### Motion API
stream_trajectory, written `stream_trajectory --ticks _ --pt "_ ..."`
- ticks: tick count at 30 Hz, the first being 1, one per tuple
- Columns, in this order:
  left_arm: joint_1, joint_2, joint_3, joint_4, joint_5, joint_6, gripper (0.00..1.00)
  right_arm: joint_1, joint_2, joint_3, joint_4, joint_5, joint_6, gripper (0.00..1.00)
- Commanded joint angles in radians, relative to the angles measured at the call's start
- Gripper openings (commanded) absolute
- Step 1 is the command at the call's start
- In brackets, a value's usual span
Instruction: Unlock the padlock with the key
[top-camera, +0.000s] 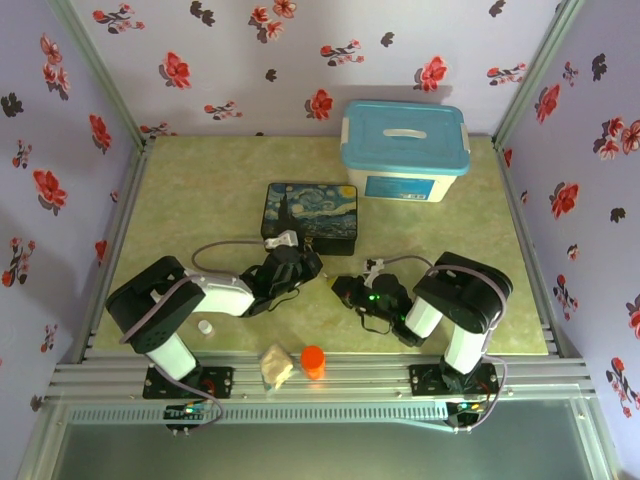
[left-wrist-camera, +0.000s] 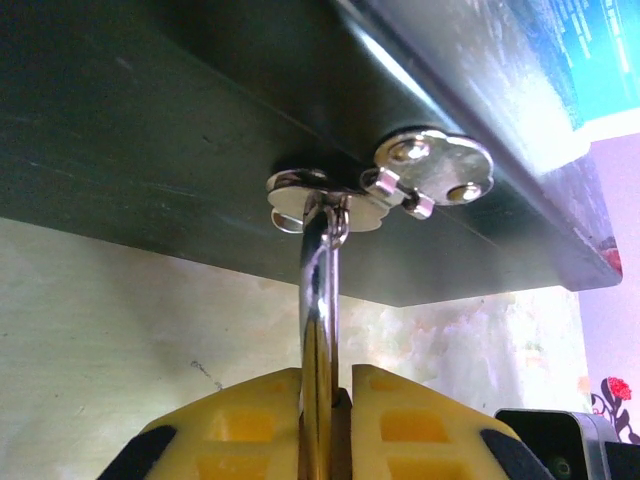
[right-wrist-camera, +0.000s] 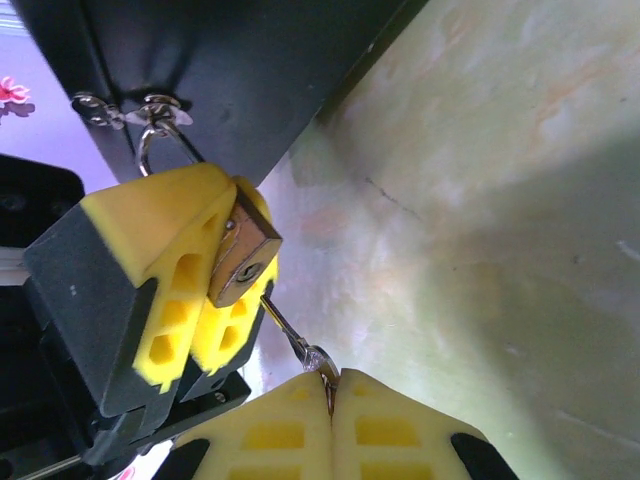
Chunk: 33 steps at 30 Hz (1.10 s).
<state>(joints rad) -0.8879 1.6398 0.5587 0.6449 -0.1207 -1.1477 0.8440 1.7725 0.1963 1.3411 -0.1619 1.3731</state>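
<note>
At padlock (right-wrist-camera: 243, 257) base, key (right-wrist-camera: 288, 333) aslant, tip-first

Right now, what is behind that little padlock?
The painted tin's dark wall, its clasp holding the silver shackle. The left gripper's yellow fingers cover most of the padlock body.

Pale green marbled table (top-camera: 200, 190), Starry Night tin (top-camera: 310, 215) resting just beyond the left fingers (left-wrist-camera: 240, 420), blue-lidded white bin (top-camera: 405, 150) farther back, small white cap (top-camera: 205, 326) in front of them.

Padlock (right-wrist-camera: 243, 257) hangs from tin clasp (right-wrist-camera: 150, 106), key (right-wrist-camera: 290, 335) not yet inserted.
</note>
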Motion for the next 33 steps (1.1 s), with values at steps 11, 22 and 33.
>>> stream_trajectory --ticks 11,22,33 --pt "-0.006 -0.046 -0.009 0.137 -0.026 -0.041 0.0 -0.02 -0.03 0.03 0.046 -0.05 0.022 0.0" --pt "-0.008 -0.039 -0.032 0.193 -0.017 -0.074 0.0 -0.05 -0.009 0.041 0.044 -0.097 0.041 0.0" --pt "-0.007 -0.052 -0.029 0.171 -0.031 -0.07 0.0 -0.05 0.004 0.015 0.045 -0.092 0.05 0.0"
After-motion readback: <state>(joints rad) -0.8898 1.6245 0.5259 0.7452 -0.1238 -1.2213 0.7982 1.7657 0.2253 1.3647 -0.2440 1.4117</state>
